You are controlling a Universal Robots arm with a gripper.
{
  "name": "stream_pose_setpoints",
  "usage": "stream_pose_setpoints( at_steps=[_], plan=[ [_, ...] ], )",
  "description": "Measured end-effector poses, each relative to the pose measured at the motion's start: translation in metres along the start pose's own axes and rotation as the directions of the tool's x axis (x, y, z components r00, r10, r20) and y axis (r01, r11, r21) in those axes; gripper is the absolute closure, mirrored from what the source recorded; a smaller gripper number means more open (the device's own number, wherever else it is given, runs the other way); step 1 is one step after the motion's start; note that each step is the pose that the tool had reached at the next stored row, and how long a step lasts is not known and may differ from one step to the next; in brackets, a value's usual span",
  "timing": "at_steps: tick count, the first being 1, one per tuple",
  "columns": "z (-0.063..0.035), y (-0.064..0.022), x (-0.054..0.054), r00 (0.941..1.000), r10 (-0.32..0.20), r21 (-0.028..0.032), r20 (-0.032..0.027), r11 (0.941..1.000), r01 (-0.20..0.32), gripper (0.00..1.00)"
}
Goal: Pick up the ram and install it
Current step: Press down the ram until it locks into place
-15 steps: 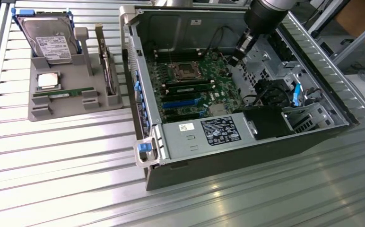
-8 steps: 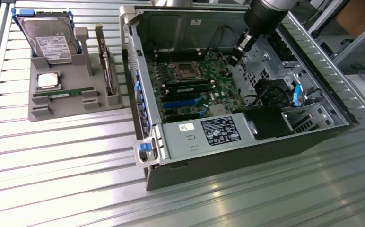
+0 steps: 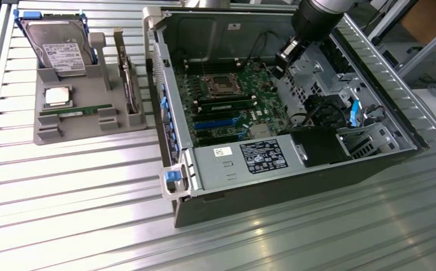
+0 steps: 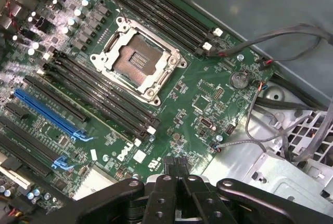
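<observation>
The ram [image 3: 75, 111] is a thin green stick with a small white label. It lies in a slot of the grey holder [image 3: 67, 131] at the exterior view's left, far from the arm. My gripper [image 3: 278, 69] hangs inside the open computer case [image 3: 278, 186], above the motherboard [image 3: 229, 107] and to the right of its processor socket [image 3: 222, 84]. In the wrist view the gripper [image 4: 176, 162] is shut with its fingertips pressed together and nothing between them. Below it lie the bare socket [image 4: 138, 57] and the long black memory slots [image 4: 101, 96].
The holder also carries a grey hard drive [image 3: 61, 48], a square silver processor chip [image 3: 57, 96] and an upright card [image 3: 130, 84]. Loose cables [image 4: 270, 39] and a metal drive cage [image 3: 319, 79] crowd the case beside my gripper. A power supply [image 3: 256, 158] fills its near end.
</observation>
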State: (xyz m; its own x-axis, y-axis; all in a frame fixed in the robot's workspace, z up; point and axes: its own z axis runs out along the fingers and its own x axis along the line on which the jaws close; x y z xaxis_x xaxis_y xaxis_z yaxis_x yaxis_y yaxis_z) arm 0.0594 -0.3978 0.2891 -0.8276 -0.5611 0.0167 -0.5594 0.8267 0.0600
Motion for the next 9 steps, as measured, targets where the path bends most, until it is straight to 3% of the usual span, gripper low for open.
stream_pose_setpoints(
  at_steps=[4, 9],
  plan=[
    [0.0002, 0.0, 0.0, 0.9991, 0.042, -0.0007, 0.0025, 0.9991, -0.042, 0.9],
    [0.0007, -0.0001, 0.0, 0.9923, 0.124, -0.0025, 0.0073, 0.9923, -0.124, 0.9]
  ],
)
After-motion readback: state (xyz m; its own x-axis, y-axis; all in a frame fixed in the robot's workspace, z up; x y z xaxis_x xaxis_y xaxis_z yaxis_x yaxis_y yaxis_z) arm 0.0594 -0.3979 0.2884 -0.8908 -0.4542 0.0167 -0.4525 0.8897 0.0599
